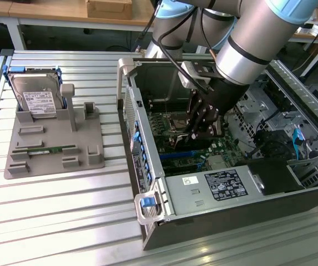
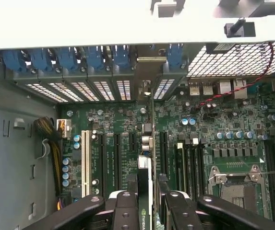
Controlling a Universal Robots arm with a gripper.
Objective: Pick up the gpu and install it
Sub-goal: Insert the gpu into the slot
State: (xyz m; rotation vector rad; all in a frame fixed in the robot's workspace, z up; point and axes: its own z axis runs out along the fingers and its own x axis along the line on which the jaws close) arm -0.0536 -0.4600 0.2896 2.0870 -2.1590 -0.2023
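The open computer case (image 1: pixel 225 183) is set on the slatted table (image 1: pixel 64 221), with a grey holder tray (image 1: pixel 53 149) beside it. Inside the case, above the motherboard (image 2: pixel 123 139), the gpu (image 2: pixel 146 191) is held edge-on, clamped between the fingers of the gripper (image 2: pixel 147 206).

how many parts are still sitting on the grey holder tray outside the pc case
2: the hard drive stands upright at the tray's back corner, and the green memory stick lies flat near its front edge. Small parts could be hidden.
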